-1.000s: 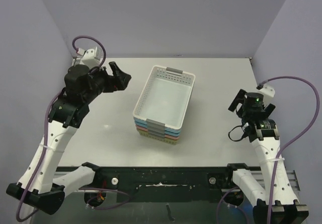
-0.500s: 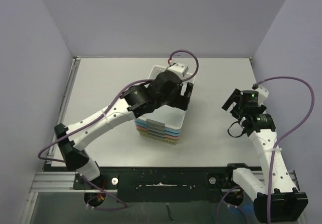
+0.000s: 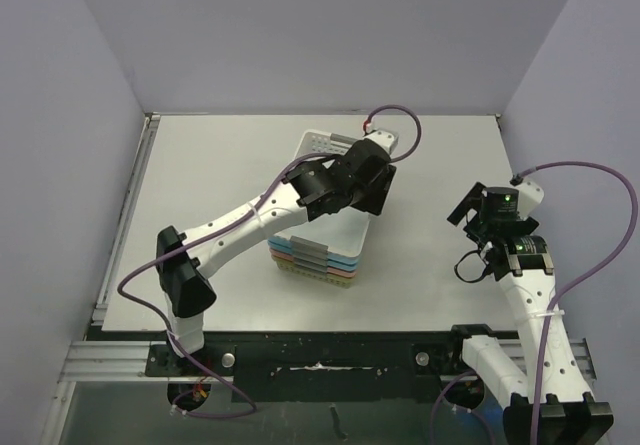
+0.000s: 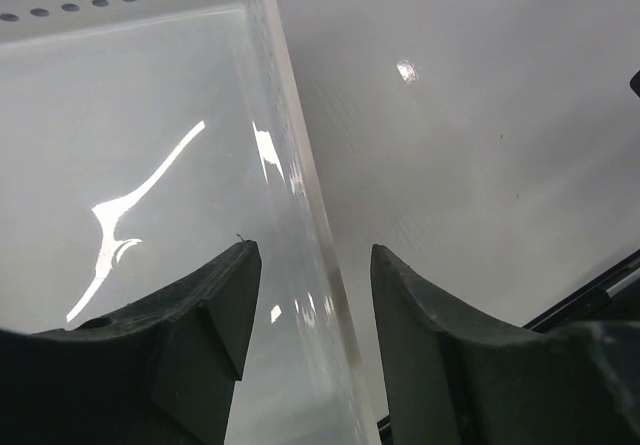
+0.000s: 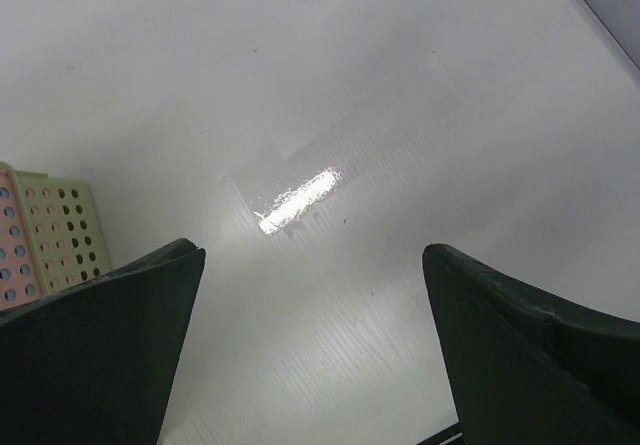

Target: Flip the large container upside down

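Left wrist: hand (image 4: 314, 261) astride container (image 4: 120, 115) wall

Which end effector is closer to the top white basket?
Left. The left end effector straddles a side wall of the white basket, one finger inside, one outside. The right end effector hangs over the table, apart from it.

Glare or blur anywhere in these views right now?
Left wrist: a bright glare streak on the floor of the white perforated plastic basket, plus a small highlight on the grey table. Right wrist: one bright glare patch on the table, otherwise sharp. Top external: soft, even light, nothing blown out.
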Action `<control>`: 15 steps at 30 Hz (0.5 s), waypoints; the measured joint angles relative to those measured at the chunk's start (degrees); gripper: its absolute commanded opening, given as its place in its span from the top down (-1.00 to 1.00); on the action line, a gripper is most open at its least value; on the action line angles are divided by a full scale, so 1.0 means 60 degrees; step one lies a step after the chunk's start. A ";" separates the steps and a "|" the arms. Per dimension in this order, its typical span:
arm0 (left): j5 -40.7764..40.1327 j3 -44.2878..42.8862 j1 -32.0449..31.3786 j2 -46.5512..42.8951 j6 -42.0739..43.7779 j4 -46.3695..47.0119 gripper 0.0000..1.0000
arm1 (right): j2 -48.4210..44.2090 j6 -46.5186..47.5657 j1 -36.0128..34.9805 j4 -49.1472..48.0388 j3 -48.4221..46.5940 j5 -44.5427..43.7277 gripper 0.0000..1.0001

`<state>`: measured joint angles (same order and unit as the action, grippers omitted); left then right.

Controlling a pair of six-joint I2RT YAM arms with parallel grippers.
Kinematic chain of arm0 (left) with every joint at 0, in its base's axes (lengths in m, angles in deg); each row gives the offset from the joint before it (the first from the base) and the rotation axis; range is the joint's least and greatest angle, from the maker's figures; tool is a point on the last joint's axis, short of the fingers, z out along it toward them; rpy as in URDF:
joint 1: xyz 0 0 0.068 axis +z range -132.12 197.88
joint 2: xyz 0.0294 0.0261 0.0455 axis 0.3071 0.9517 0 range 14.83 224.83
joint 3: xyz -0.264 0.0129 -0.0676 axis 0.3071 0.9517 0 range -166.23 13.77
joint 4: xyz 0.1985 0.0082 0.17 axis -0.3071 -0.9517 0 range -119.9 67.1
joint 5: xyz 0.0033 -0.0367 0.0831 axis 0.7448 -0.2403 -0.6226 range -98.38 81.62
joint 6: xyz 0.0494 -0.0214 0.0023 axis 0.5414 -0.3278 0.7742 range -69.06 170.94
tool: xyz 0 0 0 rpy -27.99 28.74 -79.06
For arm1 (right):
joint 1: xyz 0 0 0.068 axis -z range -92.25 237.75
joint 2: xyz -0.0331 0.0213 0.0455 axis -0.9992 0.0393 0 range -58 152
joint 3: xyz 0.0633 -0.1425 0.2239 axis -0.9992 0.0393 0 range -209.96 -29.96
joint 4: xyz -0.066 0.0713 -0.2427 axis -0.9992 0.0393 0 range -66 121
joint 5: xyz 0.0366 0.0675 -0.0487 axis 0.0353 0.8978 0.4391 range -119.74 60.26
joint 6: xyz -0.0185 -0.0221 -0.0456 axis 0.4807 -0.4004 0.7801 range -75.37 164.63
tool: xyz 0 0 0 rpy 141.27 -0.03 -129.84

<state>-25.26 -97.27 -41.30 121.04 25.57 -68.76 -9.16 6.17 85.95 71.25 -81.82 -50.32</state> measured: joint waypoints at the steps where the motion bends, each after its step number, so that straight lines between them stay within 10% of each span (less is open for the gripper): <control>1: 0.0004 0.0000 0.0000 0.0066 0.0018 -0.0029 0.13 | 0.0000 -0.0004 0.0000 0.0011 0.0004 -0.0004 -0.95; 15: 0.0164 -0.0517 -0.0069 0.0754 0.0004 -0.0503 1.00 | 0.0000 0.0044 0.0000 0.0000 0.0095 -0.0073 -0.95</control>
<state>-24.28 -100.38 -41.71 125.57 25.59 -71.78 -9.16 6.43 85.95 71.25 -81.25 -50.75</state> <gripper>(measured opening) 0.098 0.976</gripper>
